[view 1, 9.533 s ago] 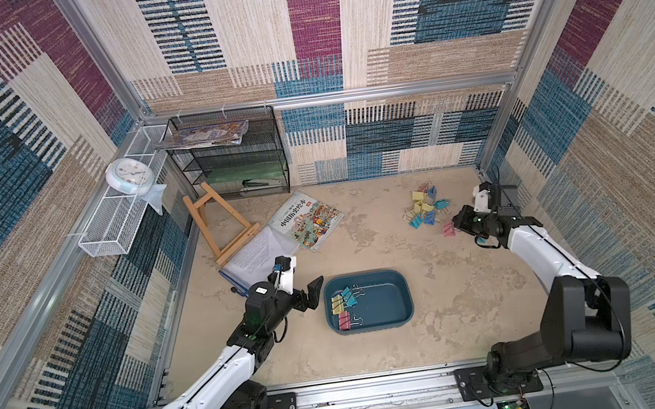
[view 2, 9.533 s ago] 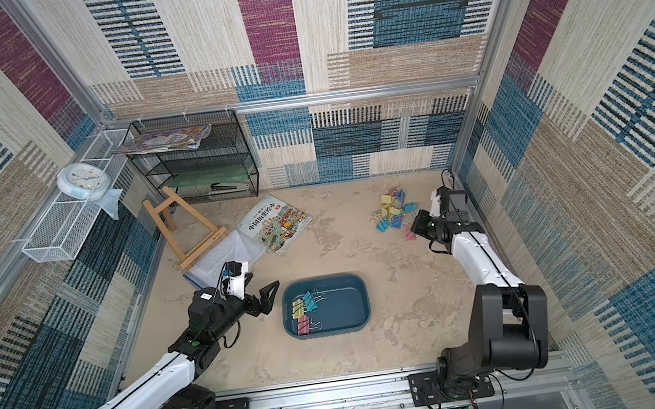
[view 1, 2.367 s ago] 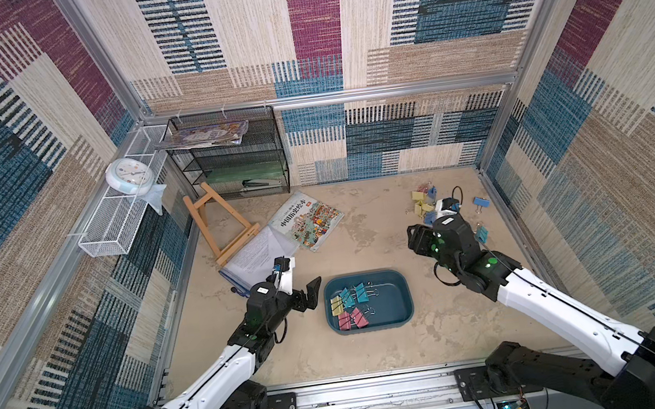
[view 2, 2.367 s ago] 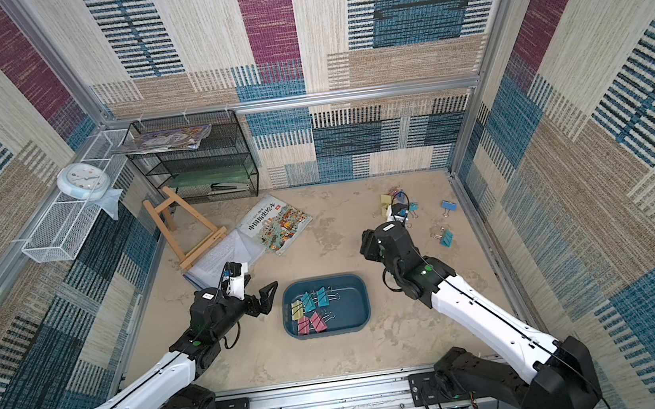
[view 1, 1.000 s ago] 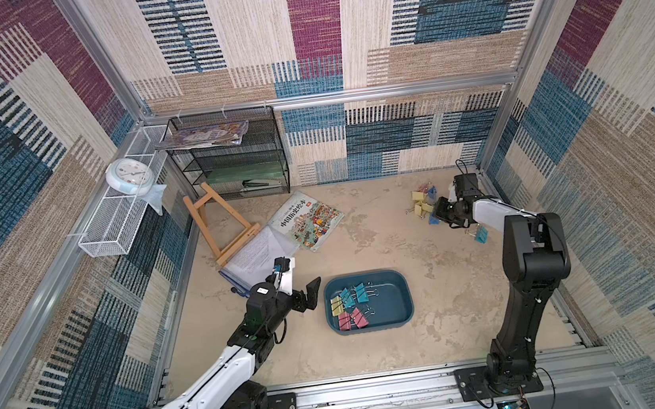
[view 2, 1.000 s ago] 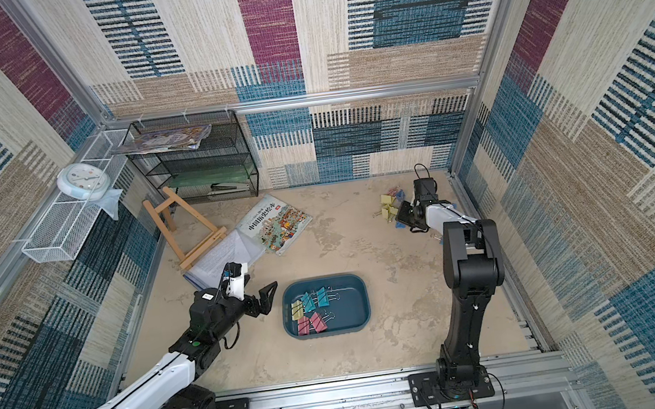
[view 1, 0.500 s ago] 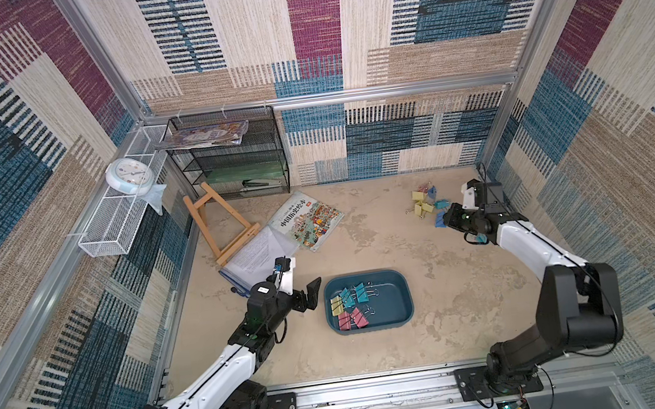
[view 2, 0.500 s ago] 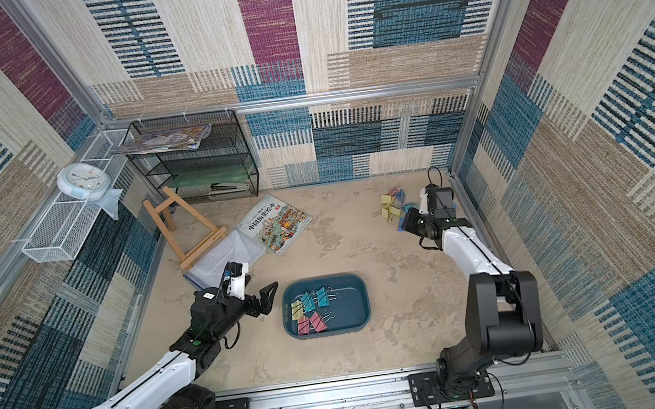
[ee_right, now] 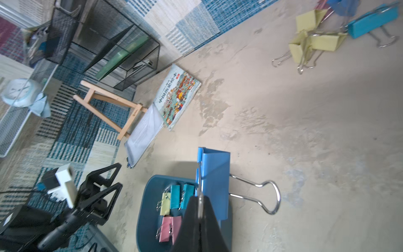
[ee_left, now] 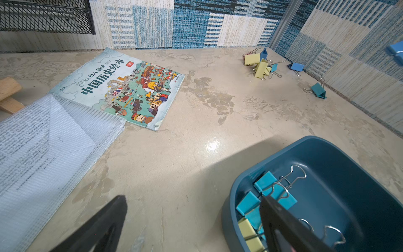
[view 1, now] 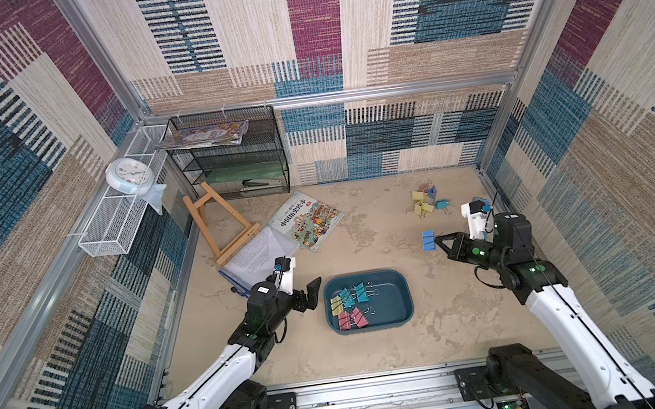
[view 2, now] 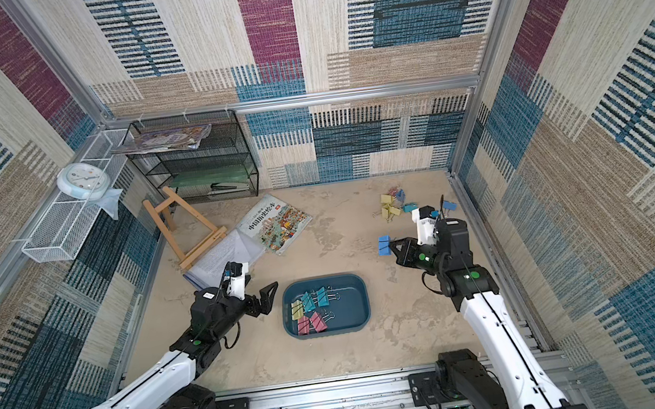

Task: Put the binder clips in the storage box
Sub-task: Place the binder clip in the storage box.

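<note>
The left pincer [view 1: 304, 293] is hanging released, left of the shallow dark teal plastic storage box [view 1: 366, 275], which is carrying several pastel wire-handled binder clips [view 1: 349, 307]. The right pincer [view 1: 437, 239] is grasping a blue binder clip [view 1: 428, 240], apparently by one handle, above the table [view 1: 434, 327], far-right of the box. So thin a hold could let it swing and fall short.

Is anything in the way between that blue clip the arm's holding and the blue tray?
Nothing visible. Only bare table lies between the blue clip in the right gripper and the tray.
</note>
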Robot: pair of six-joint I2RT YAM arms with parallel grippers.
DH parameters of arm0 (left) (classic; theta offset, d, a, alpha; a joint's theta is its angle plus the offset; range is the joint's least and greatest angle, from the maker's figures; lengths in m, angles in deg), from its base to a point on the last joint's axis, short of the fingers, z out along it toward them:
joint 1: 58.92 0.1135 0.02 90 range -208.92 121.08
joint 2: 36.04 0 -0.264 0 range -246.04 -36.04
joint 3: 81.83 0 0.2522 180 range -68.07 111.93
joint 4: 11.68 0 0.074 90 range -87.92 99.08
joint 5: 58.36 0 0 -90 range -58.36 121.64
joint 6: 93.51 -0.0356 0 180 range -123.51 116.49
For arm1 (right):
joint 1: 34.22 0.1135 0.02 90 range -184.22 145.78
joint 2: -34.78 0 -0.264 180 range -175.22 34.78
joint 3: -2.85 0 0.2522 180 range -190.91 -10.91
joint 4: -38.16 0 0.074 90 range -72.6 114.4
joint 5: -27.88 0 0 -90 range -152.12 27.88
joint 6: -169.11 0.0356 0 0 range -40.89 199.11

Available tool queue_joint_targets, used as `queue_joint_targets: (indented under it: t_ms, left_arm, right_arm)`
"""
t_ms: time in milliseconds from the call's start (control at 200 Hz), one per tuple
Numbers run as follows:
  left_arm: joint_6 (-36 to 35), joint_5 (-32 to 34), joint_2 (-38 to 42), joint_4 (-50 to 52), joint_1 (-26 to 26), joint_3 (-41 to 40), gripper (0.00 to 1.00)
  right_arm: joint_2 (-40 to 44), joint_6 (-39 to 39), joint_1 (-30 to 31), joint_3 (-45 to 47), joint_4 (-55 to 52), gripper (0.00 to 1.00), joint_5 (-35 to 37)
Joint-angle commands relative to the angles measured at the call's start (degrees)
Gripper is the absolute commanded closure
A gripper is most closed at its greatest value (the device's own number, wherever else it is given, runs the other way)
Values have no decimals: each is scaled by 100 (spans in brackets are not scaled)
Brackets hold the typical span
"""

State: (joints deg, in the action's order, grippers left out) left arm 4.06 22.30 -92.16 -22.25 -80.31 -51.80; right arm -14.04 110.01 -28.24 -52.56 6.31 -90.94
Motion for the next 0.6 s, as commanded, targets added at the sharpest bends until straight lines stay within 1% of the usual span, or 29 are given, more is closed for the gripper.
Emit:
queue_joint_targets:
  t_ms: [0, 175, 275, 361, 511, 591]
  left_arm:
    - [51, -68, -25, -87, 3, 67, 1]
    - [60, -85, -56, -107, 3, 73, 1]
    - [55, -85, -49, -107, 3, 70, 1]
    - [51, -72, -41, -106, 4, 63, 1]
    - [34, -117, -44, -115, 4, 66, 1]
    - [8, -293, -41, -203, 10, 47, 1]
  right_arm:
    - [236, 396, 307, 241, -52, 100, -307]
    - [147, 801, 1321, 552, 263, 100, -103]
    - [-89, 1066, 1941, 761, 657, 100, 145]
    - [-431, 1147, 2390, 800, 853, 100, 388]
    - [-1059, 1253, 2928, 727, 1095, 100, 792]
    - [-1315, 1381, 3115, 735, 1300, 100, 941]
